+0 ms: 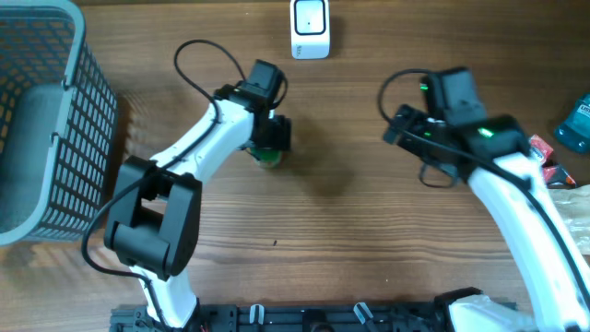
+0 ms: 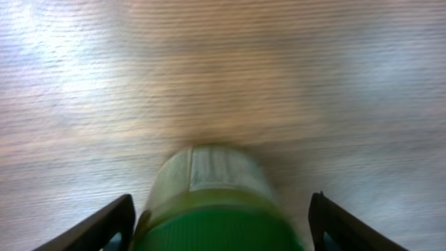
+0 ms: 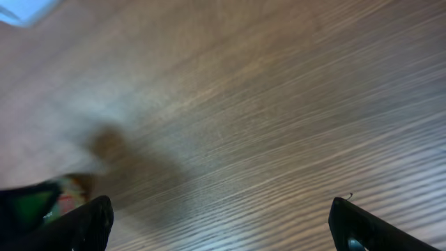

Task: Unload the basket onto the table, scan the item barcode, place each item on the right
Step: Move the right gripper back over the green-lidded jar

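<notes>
**Inspector:** Nearest the left wrist lens is a green cap (image 2: pixel 216 233) on a small jar (image 2: pixel 209 174) with a pale label. The left gripper (image 2: pixel 221 209) holds it between its part-open fingers (image 2: pixel 108 226). I can confirm contact.

**Clerk:** Location of the jar?

**Inspector:** Just above the table (image 1: pixel 350 231), left of centre, in the left gripper. It is well apart from the white scanner (image 1: pixel 310 29) at the far edge. It is upright.

**Clerk:** Handling?

**Inspector:** Judged light and rigid, likely plastic. It is round and smooth, so it may roll or twist in a pinch. I recommend holding it across the cap or just below, leaving the label clear. The barcode is presumably there, though too blurred to read.

**Clerk:** The other arm?

**Inspector:** Right gripper (image 3: pixel 223 226) is spread wide, holding nothing, over bare wood.

**Clerk:** Counts?

**Inspector:** One jar, one scanner, one grey basket (image 1: pixel 88 120), two grippers. One blue bottle (image 1: pixel 576 124) sits at the right edge, partly cut off.
</notes>
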`<state>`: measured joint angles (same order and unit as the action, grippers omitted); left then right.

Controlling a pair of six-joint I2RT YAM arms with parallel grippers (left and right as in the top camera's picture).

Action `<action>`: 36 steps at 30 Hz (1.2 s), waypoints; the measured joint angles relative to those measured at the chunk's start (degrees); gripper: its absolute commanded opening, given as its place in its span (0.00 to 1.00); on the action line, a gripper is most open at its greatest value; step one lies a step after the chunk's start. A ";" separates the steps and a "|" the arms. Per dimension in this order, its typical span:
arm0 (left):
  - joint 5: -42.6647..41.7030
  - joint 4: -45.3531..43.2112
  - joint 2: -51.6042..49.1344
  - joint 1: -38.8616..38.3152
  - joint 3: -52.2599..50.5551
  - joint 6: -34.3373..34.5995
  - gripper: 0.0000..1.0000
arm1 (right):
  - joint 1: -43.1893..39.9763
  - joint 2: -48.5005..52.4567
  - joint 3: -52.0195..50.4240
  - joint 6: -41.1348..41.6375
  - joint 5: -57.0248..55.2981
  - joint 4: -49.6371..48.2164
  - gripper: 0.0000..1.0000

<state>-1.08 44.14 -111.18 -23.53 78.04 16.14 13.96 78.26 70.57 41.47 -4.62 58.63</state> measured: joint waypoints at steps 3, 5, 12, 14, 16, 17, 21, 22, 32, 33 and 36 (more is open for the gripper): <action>0.44 -3.08 -0.04 -3.26 0.00 3.67 0.77 | -3.15 -8.26 0.00 -1.92 0.09 1.55 1.00; 0.39 -3.76 -0.04 -4.70 0.00 5.16 0.77 | -4.24 -12.04 0.02 -2.43 0.07 1.86 1.00; 0.37 -3.58 -0.04 -6.69 0.00 7.26 0.97 | -4.63 -17.88 0.09 -3.21 0.09 3.43 1.00; 0.42 -2.14 -0.04 -6.60 0.02 7.58 0.98 | -4.63 -17.59 0.09 -2.78 0.09 5.55 1.00; 0.59 1.99 0.07 -6.21 0.79 6.86 1.00 | -4.63 -16.76 0.09 -1.33 0.09 7.41 1.00; 0.61 4.94 0.46 -5.75 1.70 5.92 1.00 | -4.63 -16.31 0.09 -0.55 0.39 7.56 1.00; 1.20 12.48 7.41 -3.80 7.10 1.07 1.00 | -4.63 -14.93 0.09 2.47 3.78 6.38 0.97; 1.20 14.14 10.36 -3.34 8.57 -0.13 1.00 | -4.63 -14.73 0.09 3.78 4.81 5.66 0.94; 2.71 25.14 44.17 -1.51 13.66 -5.55 1.00 | 8.20 2.21 0.79 19.87 11.61 -3.69 0.91; 3.32 27.15 45.90 -1.51 13.64 -5.62 1.00 | 11.82 6.73 2.12 21.94 12.31 -4.72 0.95; 4.35 30.75 48.72 -1.46 13.44 -5.60 1.00 | 18.67 17.75 11.30 24.68 12.33 -2.25 0.99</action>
<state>3.27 74.89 -62.46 -24.99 91.48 10.55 32.62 96.01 81.87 66.15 7.70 56.38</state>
